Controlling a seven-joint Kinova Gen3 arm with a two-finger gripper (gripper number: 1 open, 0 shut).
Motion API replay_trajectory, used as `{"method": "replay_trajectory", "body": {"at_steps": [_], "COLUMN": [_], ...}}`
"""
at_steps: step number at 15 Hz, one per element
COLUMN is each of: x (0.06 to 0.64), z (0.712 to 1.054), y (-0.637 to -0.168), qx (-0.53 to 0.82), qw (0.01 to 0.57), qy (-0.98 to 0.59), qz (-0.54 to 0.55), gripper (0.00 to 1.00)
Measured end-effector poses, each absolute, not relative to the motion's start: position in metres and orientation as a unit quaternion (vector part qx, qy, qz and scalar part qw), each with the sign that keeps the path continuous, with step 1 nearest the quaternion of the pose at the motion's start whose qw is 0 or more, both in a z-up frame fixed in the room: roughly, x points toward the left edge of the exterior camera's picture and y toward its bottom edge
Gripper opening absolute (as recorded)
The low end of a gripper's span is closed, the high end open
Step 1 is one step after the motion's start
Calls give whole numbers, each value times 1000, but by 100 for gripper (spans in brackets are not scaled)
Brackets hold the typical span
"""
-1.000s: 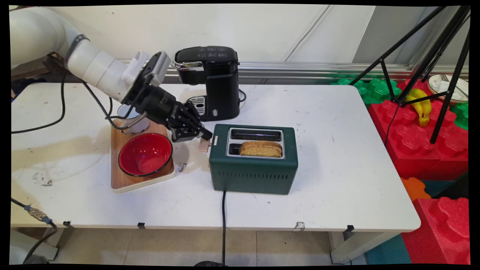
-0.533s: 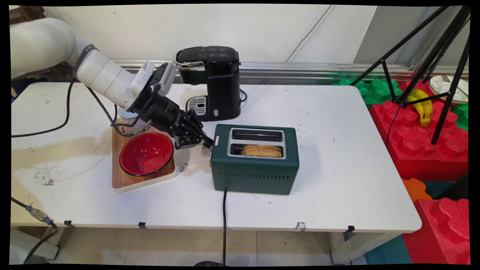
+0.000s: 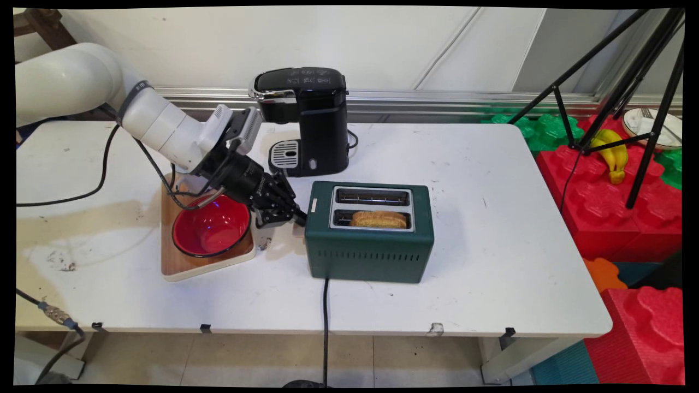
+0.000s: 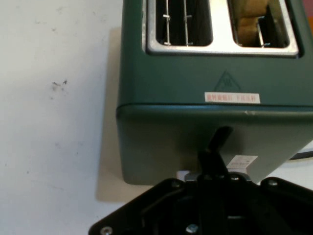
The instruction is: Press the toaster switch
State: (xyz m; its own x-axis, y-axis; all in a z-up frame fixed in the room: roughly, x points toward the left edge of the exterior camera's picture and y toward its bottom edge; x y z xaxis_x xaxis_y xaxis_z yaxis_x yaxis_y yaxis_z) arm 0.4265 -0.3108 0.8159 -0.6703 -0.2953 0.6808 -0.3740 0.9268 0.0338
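Nearest us, a black power cord (image 3: 326, 305) drops over the front edge of the white counter (image 3: 491, 262) and runs up to the dark green toaster (image 3: 366, 256), which stands about mid-counter with its long side towards us. Of its two slots, the nearer holds a slice of browned bread (image 3: 379, 219) sunk low, with only its top edge above the rim. The farther slot shows bare wires.

At the toaster's left end we find the gripper (image 3: 297, 218), reaching in low from the left, with its tip against that end face. In the hand view the toaster (image 4: 195, 88) fills much of the right side of the picture. The gripper (image 4: 222, 134) rises from the bottom edge as a single black stalk, so we read the fingers (image 4: 215, 147) as pressed together, touching the end wall just below the warning label. We see nothing held between them. A small pale piece shows beside their base, but we cannot tell what it is.

Left of the gripper, and partly under the arm, a red bowl (image 3: 212, 226) sits on a wooden board (image 3: 180, 265).

Farther back, a black coffee machine (image 3: 314, 120) stands near the wall, just behind the toaster's left end and apart from it.

Off the counter's right end we see red foam blocks (image 3: 611, 191), bananas (image 3: 614, 153) and a black tripod (image 3: 628, 82).
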Motion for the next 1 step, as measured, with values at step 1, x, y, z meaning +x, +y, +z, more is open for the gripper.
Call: {"method": "replay_trajectory", "body": {"at_steps": [1], "x": [427], "z": [813], "y": [-311], "qx": [183], "qw": [360], "qy": [-913], "qz": [53], "gripper": [0]}}
